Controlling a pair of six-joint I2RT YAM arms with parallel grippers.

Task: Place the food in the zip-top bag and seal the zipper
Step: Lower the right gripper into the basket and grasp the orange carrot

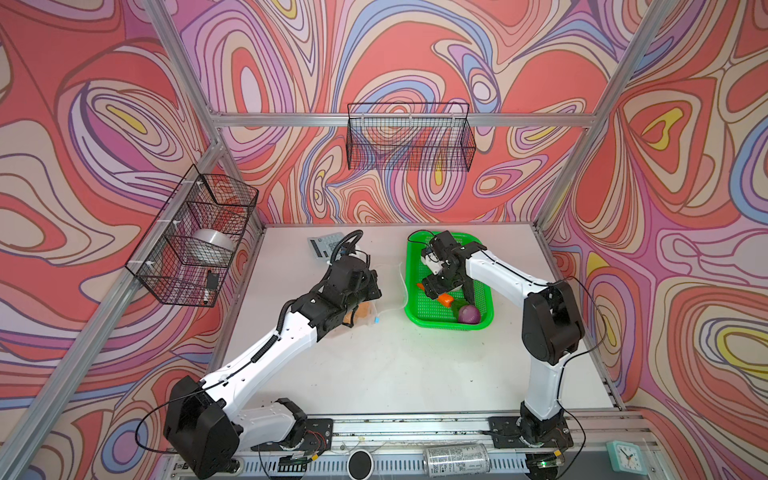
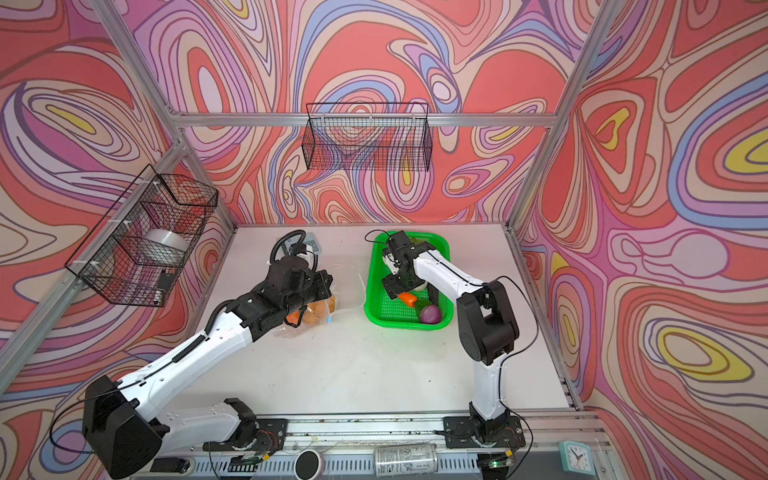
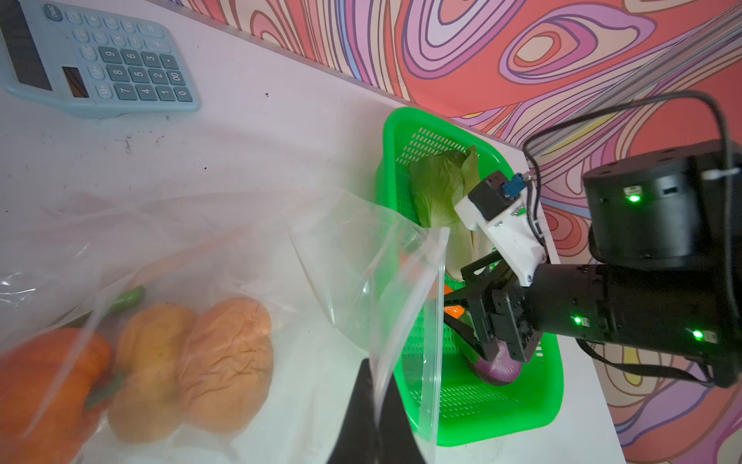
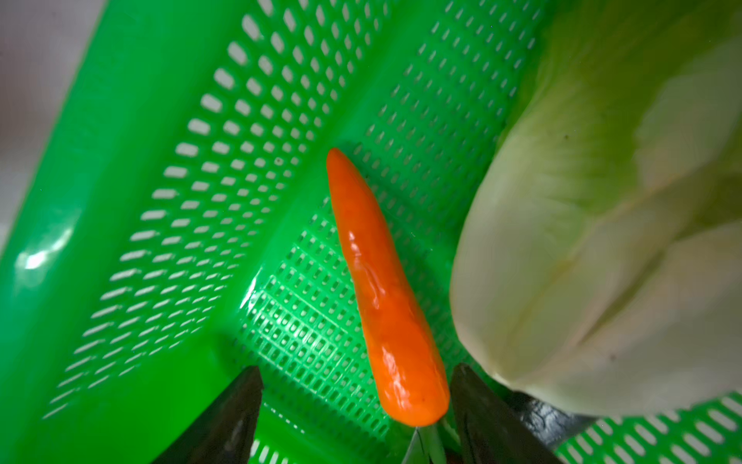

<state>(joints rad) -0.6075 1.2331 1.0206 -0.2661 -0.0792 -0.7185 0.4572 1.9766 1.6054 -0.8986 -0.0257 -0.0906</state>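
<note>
The clear zip-top bag (image 3: 241,249) lies on the white table, left of the green basket (image 1: 415,266). Inside it are an orange pumpkin (image 3: 44,385) and two tan potatoes (image 3: 225,361). My left gripper (image 3: 375,401) is shut on the bag's edge, beside the white zipper (image 3: 435,321), and lifts the mouth open. The light-blue slider (image 1: 377,320) sits at the near end. My right gripper (image 4: 357,369) is open down in the basket, its fingers either side of the carrot (image 4: 381,301). The napa cabbage (image 4: 602,241), purple onion (image 1: 468,312) and a dark green vegetable (image 1: 457,306) also lie there.
A light-blue calculator (image 3: 100,60) lies at the back of the table behind the bag. Black wire baskets hang on the left wall (image 1: 191,237) and back wall (image 1: 409,137). A can (image 1: 455,459) and a small clock (image 1: 625,457) sit by the front rail.
</note>
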